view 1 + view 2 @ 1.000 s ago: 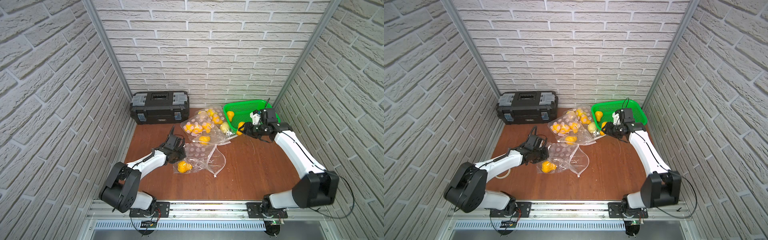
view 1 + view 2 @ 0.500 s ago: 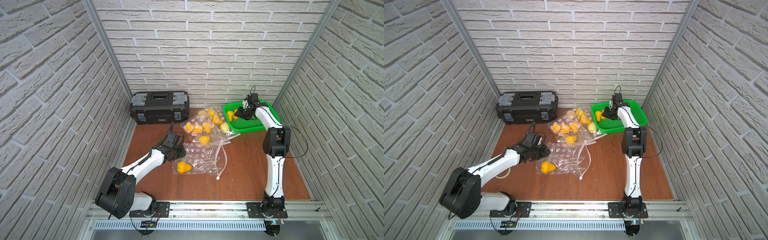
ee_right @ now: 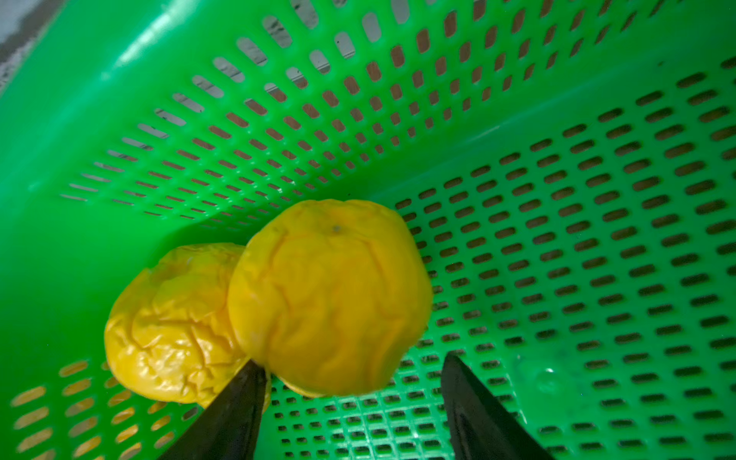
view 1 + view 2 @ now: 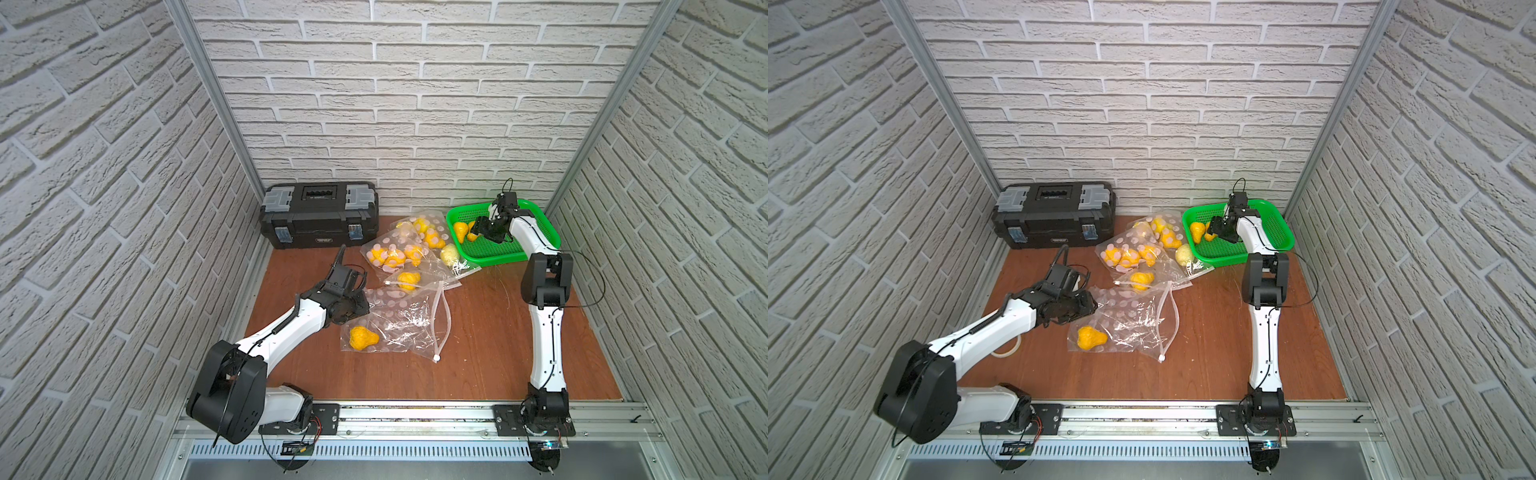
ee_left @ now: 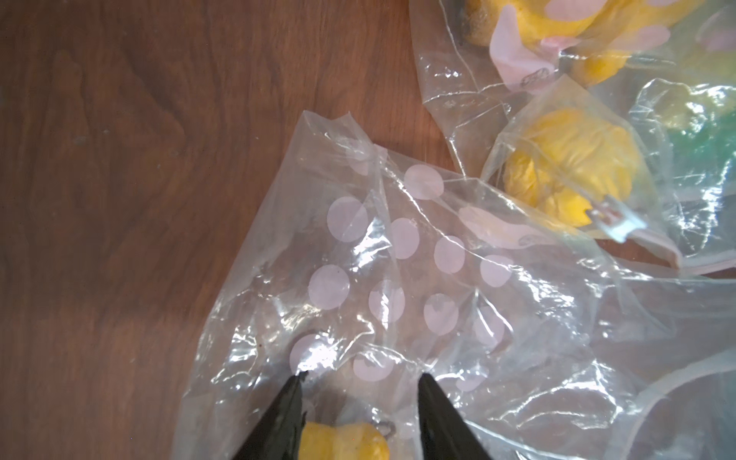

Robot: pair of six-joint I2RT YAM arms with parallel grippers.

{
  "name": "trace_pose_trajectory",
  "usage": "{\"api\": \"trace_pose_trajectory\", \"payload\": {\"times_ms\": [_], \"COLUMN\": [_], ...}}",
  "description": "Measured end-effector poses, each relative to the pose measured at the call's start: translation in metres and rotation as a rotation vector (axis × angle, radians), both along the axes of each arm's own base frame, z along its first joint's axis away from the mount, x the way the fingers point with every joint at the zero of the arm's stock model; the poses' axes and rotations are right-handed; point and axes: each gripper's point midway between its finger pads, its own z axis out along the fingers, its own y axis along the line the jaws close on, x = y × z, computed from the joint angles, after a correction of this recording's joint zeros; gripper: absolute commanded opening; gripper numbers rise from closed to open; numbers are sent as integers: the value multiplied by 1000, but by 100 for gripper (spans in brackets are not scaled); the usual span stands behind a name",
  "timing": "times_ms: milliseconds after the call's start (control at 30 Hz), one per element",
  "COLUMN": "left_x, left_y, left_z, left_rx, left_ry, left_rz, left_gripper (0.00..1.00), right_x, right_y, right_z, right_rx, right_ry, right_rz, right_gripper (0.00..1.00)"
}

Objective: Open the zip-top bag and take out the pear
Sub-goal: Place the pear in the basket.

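A clear zip-top bag with pale dots lies crumpled on the wooden table in both top views, its zip strip gaping. A yellow pear sits inside its near-left corner. My left gripper is open over the bag, clear of the film, with that pear below between the fingers. My right gripper is open inside the green basket. A loose pear lies just beyond its fingertips, against another pear.
More dotted bags holding several yellow pears are piled between the zip-top bag and the basket. A black toolbox stands at the back left against the brick wall. A white ring lies under the left arm.
The right arm swung from the basket's near edge into the basket with a pear and opened, leaving it there. The left gripper opened off the bag, which settled flatter.
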Motion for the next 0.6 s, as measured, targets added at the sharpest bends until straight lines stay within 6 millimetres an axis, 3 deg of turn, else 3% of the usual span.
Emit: {"api": "trace_pose_trajectory", "payload": {"times_ms": [133, 300, 400, 500, 600], "left_x": [-2, -6, -10, -21, -35], "left_y": [8, 17, 22, 29, 36], "left_z": [11, 28, 33, 28, 20], "left_rx": [8, 7, 6, 13, 24], "left_ry": [-27, -69, -86, -77, -57], "left_rz": [13, 28, 39, 46, 56], "left_gripper": [54, 55, 55, 55, 56], "right_x": [-17, -48, -77, -114, -157], "right_y": [1, 11, 30, 59, 92], "right_z": [28, 92, 126, 140, 135], "right_rx": [-20, -29, -12, 17, 46], "right_ry": [-12, -81, -118, -119, -82], "right_rz": [15, 51, 97, 165, 244], "right_gripper": [72, 67, 63, 59, 54]}}
